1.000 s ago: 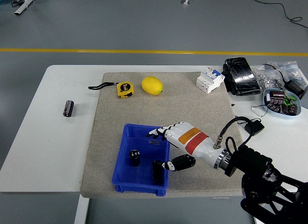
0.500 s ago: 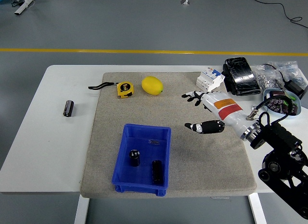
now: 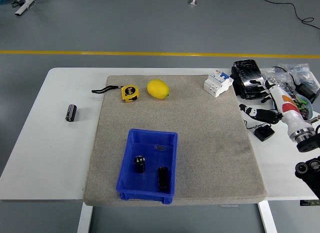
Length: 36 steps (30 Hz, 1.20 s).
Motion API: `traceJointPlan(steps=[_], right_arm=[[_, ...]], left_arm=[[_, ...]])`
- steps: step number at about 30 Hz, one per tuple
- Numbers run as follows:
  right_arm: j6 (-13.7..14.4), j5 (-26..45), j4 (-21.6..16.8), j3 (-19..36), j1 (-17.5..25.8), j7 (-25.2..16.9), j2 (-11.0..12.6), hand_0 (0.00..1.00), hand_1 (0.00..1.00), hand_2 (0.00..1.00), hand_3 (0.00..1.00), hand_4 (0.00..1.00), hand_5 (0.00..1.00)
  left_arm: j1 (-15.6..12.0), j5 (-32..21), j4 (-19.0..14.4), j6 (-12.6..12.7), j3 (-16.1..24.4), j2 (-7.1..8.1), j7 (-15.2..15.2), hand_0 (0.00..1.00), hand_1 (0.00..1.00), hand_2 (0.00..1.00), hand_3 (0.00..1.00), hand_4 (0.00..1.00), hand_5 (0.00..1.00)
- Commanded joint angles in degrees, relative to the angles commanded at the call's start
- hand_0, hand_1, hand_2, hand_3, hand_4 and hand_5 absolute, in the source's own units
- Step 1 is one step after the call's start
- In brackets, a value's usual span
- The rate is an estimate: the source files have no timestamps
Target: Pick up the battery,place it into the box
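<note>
Two batteries in the blue box, right hand empty at the table's right side.

The right hand (image 3: 265, 100) hangs over the table's right edge, fingers (image 3: 251, 112) spread and loose, holding nothing. Well to the left of those fingertips and nearer the front, the blue box (image 3: 148, 165) sits on the grey mat (image 3: 200, 143) with one battery (image 3: 163, 177) lying flat and a second battery (image 3: 139, 163) upright beside it. Another battery (image 3: 71, 113) lies far left on the white table (image 3: 45, 143).
</note>
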<state>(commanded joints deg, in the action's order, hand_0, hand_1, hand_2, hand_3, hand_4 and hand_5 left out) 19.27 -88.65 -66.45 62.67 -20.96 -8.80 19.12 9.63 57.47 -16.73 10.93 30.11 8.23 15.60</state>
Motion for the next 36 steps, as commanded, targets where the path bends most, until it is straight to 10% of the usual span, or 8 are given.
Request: traceJointPlan(steps=[10,11,18,36], right_arm=[[-6.95,23.84,2.65,2.63,4.29,-0.69,-1.21,0.698,0.739,0.813,0.83,0.998,0.618],[-7.58,26.44,2.88,2.73,4.76,-1.03,-1.39,0.843,0.87,0.887,0.901,0.998,0.85],[-10.2,42.11,3.8,4.45,6.76,-3.3,-2.84,0.874,0.888,0.896,0.908,0.998,0.865],[-11.19,43.01,2.14,11.25,9.55,-5.44,-5.29,0.896,0.882,0.882,0.909,0.998,0.904]], left_arm=[[0.05,-0.05,-0.05,-0.03,-0.27,-0.11,-0.09,0.677,0.625,0.668,0.645,0.667,0.681],[0.01,-0.11,-0.05,-0.02,-0.29,-0.1,-0.11,0.677,0.625,0.669,0.645,0.666,0.681],[-0.04,0.03,-0.13,-0.17,-0.37,-0.11,-0.07,0.677,0.626,0.669,0.645,0.667,0.681],[1.06,1.76,-0.88,-0.97,-3.08,-0.54,-1.27,0.68,0.627,0.673,0.646,0.665,0.682]])
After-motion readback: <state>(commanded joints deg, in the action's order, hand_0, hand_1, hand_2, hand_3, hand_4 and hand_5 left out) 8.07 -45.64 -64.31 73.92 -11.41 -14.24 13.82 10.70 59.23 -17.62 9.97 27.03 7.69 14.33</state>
